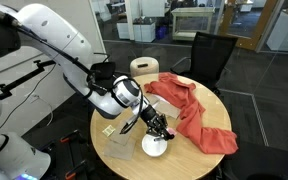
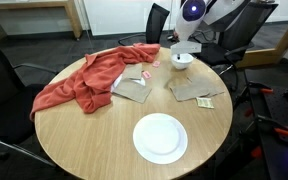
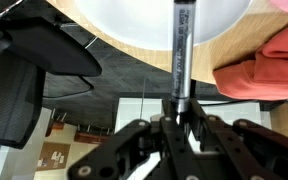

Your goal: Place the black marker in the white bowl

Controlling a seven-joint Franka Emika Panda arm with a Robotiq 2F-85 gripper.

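Between your gripper's (image 3: pixel 181 112) fingers stands the black marker (image 3: pixel 181 45), and the jaws are clamped on its lower end in the wrist view. From there its barrel runs straight up the picture, and its far end lies across the bright inside of the white bowl (image 3: pixel 134 20). You cannot tell from that view whether the marker's tip touches the bowl or hangs clear of it. In both exterior views your gripper (image 1: pixel 158 127) (image 2: pixel 183 44) sits just over the bowl (image 1: pixel 154 147) (image 2: pixel 182 61), pointing down at it, and the marker itself shows there as a short dark stick. The bowl stands near the edge of the round wooden table (image 2: pixel 84 135), on the side nearest your arm. Just beside the bowl lies a rumpled red cloth (image 1: pixel 192 115) (image 2: pixel 89 80), spread over a good part of the tabletop; its edge also shows in the wrist view (image 3: pixel 274 60). Flat brownish sheets (image 2: pixel 192 92) lie near the bowl on the wood. Well apart from the bowl, close to the opposite edge, rests a white plate (image 2: pixel 160 137). A black chair (image 1: pixel 209 58) stands behind the table.
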